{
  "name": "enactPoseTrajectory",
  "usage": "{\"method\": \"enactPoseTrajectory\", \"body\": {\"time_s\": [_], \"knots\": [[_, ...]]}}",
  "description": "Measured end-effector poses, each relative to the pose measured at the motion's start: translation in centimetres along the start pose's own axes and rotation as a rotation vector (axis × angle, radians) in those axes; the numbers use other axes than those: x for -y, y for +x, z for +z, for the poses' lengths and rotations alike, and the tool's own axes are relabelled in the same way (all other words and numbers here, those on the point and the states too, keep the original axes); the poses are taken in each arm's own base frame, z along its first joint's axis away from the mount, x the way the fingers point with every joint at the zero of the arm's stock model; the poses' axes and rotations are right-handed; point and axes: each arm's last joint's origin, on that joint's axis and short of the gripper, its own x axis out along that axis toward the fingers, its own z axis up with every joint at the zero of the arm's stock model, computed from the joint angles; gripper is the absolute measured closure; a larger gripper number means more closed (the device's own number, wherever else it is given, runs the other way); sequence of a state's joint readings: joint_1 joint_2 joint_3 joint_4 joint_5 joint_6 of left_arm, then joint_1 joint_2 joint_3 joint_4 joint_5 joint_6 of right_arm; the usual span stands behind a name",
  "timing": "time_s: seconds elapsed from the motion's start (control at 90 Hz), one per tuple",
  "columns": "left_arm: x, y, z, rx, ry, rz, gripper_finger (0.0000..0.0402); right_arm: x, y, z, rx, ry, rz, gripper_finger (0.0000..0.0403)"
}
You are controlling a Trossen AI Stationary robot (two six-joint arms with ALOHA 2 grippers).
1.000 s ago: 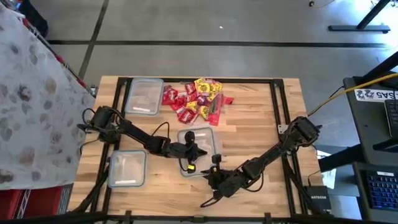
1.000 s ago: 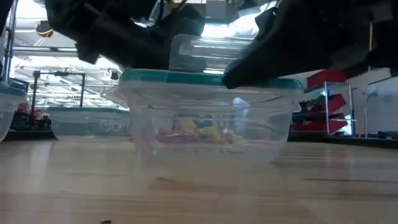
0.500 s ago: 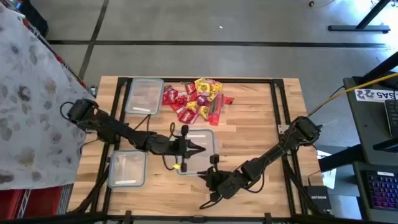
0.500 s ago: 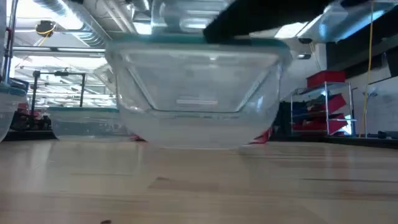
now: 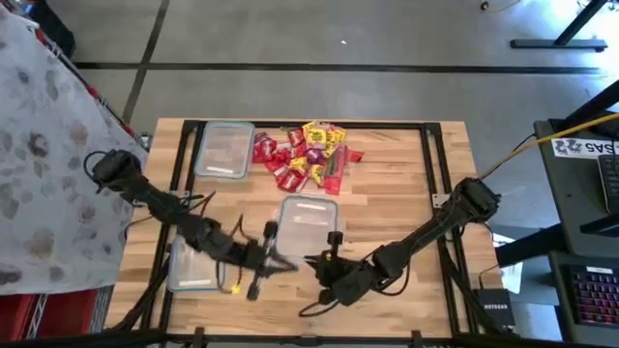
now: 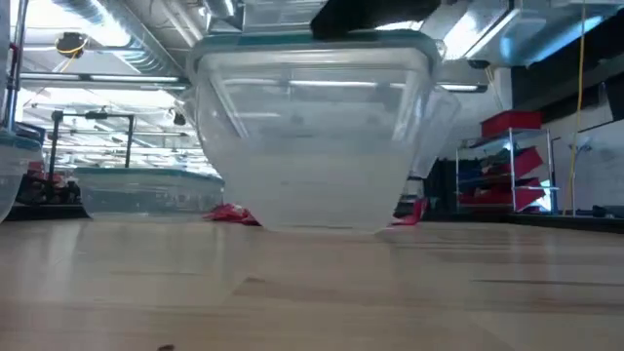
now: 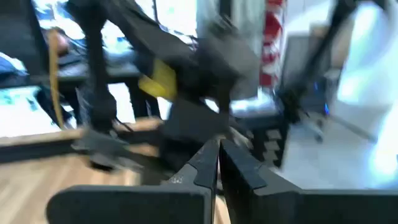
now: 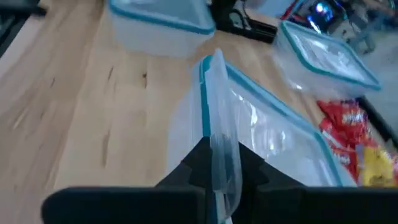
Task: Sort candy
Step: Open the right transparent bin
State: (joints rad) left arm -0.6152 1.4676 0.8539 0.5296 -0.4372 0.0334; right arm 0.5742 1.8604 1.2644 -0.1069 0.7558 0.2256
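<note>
Many small wrapped pieces of candy (image 5: 308,155) lie in a loose heap at the far middle of the surface (image 5: 387,203), mostly red with several yellow; the heap's long axis runs roughly across the surface, and single pieces point every way; no wrapper print can be read. Just beside the heap, on its left, sits a clear lidded tub (image 5: 224,148); nearer, in the middle, sits a second clear tub (image 5: 308,220) with a teal-edged lid, tilted, as the low view shows; the right end effector (image 5: 332,259) pinches the near rim tab of this lid, its fingers (image 8: 199,168) pressed on the clear plastic; the candy lies well beyond this end effector, past the held tub. The left end effector (image 5: 266,266) hangs over the near middle of the surface, fingers pressed together on nothing, near the right one and far from the candy; a third clear tub (image 5: 193,266) sits at the near left, partly under the left arm.
</note>
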Motion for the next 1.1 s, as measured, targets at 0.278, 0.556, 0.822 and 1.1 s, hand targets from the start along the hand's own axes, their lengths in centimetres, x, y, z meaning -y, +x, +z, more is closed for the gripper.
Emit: {"method": "enactPoseTrajectory", "body": {"time_s": [0.278, 0.556, 0.822, 1.1], "knots": [[2.3, 0.1, -3.6, -0.178, 0.022, 0.149, 0.0402, 2.0, 1.0, 1.4, 0.044, 0.169, -0.009, 0.0391], [3.0, 1.0, -6.9, -0.244, 0.057, 0.354, 0.0402, 1.9, 0.8, 3.0, 0.176, 0.26, 0.031, 0.0391], [3.7, 0.9, -8.9, -0.271, 0.042, 0.474, 0.0402, 1.4, 0.4, 3.3, 0.21, 0.273, 0.055, 0.0391], [4.2, 0.4, -12.6, -0.385, -0.018, 0.51, 0.0401, 1.4, 0.2, 3.9, 0.257, 0.295, 0.085, 0.0391]]}}
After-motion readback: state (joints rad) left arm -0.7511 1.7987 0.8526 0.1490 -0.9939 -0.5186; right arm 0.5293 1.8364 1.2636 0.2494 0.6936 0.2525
